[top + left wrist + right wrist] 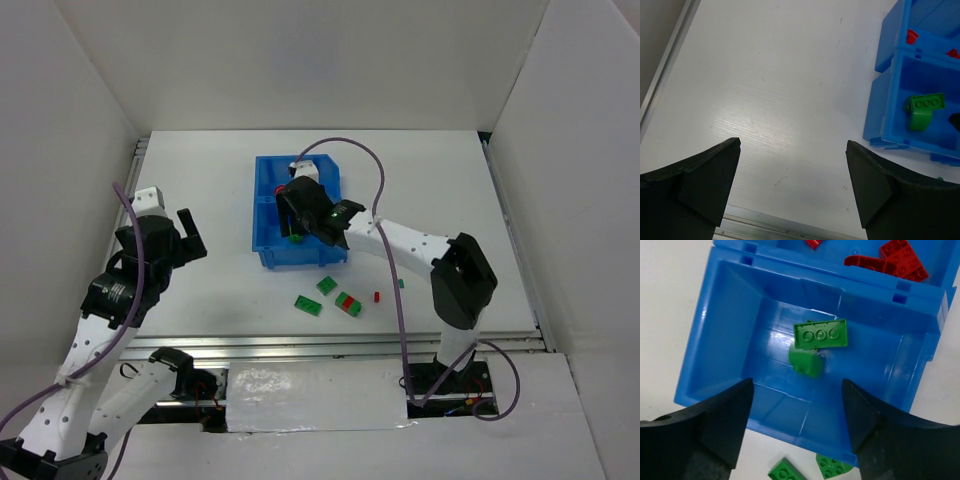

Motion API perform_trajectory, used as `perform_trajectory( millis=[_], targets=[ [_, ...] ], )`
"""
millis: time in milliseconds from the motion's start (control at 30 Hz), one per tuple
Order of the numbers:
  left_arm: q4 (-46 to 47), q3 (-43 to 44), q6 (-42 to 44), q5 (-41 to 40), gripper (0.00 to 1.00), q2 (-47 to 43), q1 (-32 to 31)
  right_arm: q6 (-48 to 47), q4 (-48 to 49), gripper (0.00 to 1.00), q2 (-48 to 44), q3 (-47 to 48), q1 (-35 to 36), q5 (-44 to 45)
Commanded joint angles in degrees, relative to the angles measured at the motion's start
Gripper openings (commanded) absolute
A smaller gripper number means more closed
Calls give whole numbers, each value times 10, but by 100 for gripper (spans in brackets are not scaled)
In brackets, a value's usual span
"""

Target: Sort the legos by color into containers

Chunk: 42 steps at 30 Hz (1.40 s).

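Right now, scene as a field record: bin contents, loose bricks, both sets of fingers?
bin: bright blue plastic bin, two compartments
near compartment: two green plastic bricks, touching
far compartment: red plastic bricks
loose: two green bricks, one red-green pair, small red piece, tiny green piece, on white table before bin
left fingers: open, empty, over bare table left of bin
right fingers: open, empty, above near compartment
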Motion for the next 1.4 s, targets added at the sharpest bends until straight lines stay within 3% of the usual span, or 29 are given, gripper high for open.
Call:
perform_trajectory(
  millis=[0,167,367,500,667,1167,1300,1367],
  targets=[
    [25,0,12,14,100,6,3,-11,-53,79,7,80,-4,13],
    [28,0,16,26,99,13,3,-15,-55,83,-76,41,-3,5],
    [32,-1,20,37,100,7,4,-129,134,80,-298,-294,33,-154],
    [33,-1,22,45,99,7,7,-142,168,78,-352,-381,57,-228],
    [36,-3,24,52,99,9,8,-193,100,81,-269,-350,98,-229],
    [40,-7,30,70,100,13,8,-236,128,80,-35,-278,98,-228],
    [41,-7,32,75,99,14,8,-236,118,73,0,-264,100,-220],
    [42,-7,32,77,100,15,8,-234,116,59,4,-262,105,-216]
  ],
)
